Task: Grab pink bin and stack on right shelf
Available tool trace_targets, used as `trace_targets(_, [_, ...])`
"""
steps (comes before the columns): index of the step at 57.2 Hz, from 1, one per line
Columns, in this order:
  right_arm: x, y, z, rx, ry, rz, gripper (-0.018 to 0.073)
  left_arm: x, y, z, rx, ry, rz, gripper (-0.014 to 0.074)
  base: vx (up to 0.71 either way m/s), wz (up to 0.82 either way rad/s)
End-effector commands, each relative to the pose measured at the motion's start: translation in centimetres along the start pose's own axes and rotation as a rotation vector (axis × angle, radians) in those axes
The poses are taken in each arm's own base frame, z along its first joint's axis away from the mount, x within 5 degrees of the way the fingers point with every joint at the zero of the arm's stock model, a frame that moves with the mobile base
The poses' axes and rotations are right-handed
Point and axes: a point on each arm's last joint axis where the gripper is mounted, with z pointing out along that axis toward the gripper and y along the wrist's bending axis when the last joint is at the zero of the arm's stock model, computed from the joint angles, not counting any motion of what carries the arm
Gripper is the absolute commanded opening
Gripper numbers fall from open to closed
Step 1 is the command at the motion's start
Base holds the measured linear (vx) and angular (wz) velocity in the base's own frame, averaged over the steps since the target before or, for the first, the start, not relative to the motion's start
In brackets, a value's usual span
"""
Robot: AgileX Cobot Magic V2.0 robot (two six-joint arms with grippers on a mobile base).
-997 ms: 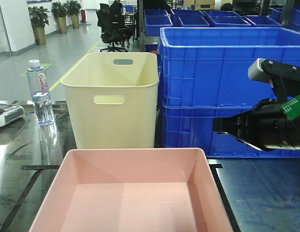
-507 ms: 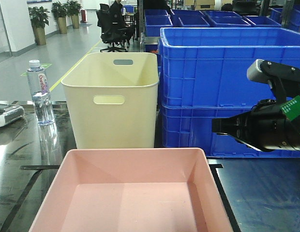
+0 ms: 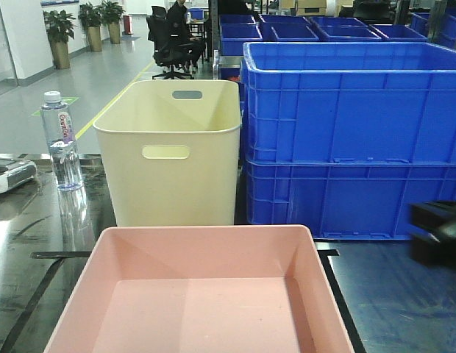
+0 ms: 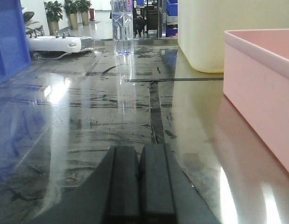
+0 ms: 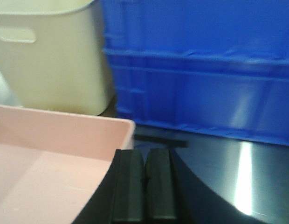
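Two pincers, left (image 4: 140,182) & right (image 5: 144,186), clenched on nothing; we read pink bin (image 3: 202,294) as ungrasped, flat on shelf (image 4: 88,116), right pincer near its corner.

Industrial workspace inside an open-plan office or warehouse hall.
Stacked blue plastic crates (image 3: 353,132) fill the background; beyond them lie a polished grey floor with yellow lines, potted plants (image 3: 60,29) and black office chairs (image 3: 173,40).

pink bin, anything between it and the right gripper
Nothing visible. In the right wrist view the shut right gripper faces the far right corner of the shallow pale-pink plastic bin, with only bare dark glossy shelf top beside it.
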Motion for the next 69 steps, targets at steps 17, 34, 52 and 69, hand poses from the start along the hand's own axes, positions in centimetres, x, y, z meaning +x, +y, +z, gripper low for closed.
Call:
trace_targets(17, [14.3,-1.7,-7.2,0.199,-0.151,-0.036,-0.0013,-0.3,0.0,0.2,0.0,-0.055,-0.008,-0.0005,0.0,0.0])
trace_targets(34, [22.6,-1.9,-6.6,0.234,-0.158,-0.002,-0.0011,-0.3,0.0,0.2,0.0,-0.056,-0.008,-0.0005,0.0,0.0])
trace_targets(52, [22.6,-1.9,-6.7,0.241,-0.146,-0.016,-0.0011,-0.4,0.0,0.2,0.0,-0.057,-0.008,-0.0005,0.0,0.0])
trace_targets(69, [22.6,-1.9,-6.7,0.241,-0.146,-0.016,-0.0011,-0.4,0.0,0.2,0.0,-0.057,-0.008,-0.0005,0.0,0.0])
